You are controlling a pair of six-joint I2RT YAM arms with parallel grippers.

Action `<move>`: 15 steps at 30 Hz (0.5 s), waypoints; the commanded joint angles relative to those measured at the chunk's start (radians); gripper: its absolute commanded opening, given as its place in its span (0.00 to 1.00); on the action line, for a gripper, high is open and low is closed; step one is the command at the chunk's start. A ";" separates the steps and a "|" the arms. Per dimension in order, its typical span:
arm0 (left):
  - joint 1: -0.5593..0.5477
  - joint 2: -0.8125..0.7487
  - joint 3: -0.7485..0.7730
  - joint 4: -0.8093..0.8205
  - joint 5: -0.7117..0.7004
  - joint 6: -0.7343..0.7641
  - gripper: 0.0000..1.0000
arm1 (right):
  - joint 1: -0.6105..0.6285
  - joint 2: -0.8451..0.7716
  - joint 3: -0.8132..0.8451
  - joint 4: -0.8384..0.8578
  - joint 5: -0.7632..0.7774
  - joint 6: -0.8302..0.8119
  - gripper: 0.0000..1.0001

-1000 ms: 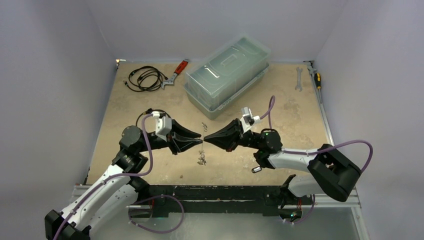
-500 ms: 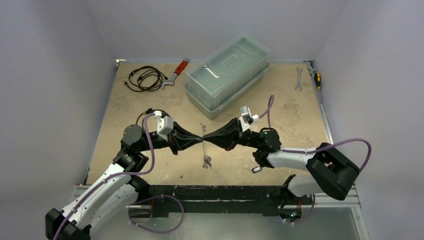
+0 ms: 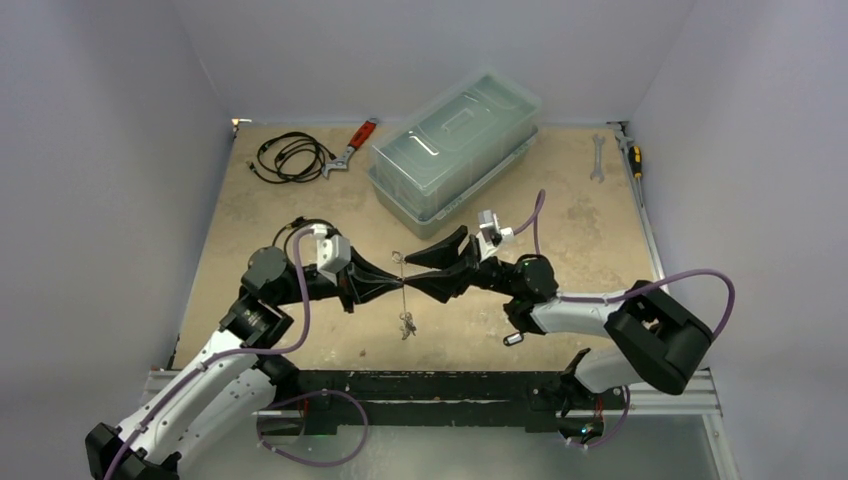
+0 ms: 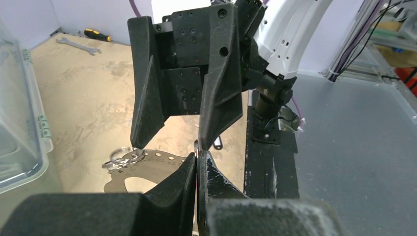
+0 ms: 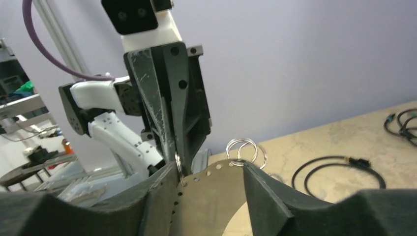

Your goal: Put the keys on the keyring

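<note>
left claw (image 4: 196, 162) is clamped shut on the edge of the keyring (image 4: 147, 169), which is held upright in mid-air so the keys (image 3: 405, 322) hang free below. right claw (image 4: 172, 142) is spread wide astride the ring with nothing gripped, likely freed for threading.

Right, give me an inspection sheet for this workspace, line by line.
Surface: beige mottled table, bare in the middle.
Job's things: keyring pinched above the table centre; keys bunched at its near end; cannot tell if they touch the table.
Clutter: clear lidded box, red-handled wrench, spanner, screwdriver, all toward the far edge.
Grippers: left pincer shut on the keyring; right pincer open, facing it.
Cables: black cable coil far left; purple arm cables.
Surroundings: plain walls; metal frame, stool and room clutter beyond.
</note>
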 commanded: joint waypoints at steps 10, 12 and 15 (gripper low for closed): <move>0.001 0.019 0.077 -0.151 -0.112 0.106 0.00 | -0.015 -0.283 -0.039 -0.139 -0.094 -0.288 0.84; 0.000 0.024 0.082 -0.165 -0.113 0.110 0.00 | -0.015 -0.360 -0.028 -0.337 -0.046 -0.407 0.89; 0.001 0.029 0.081 -0.166 -0.092 0.108 0.00 | -0.014 -0.430 0.024 -0.617 -0.025 -0.548 0.88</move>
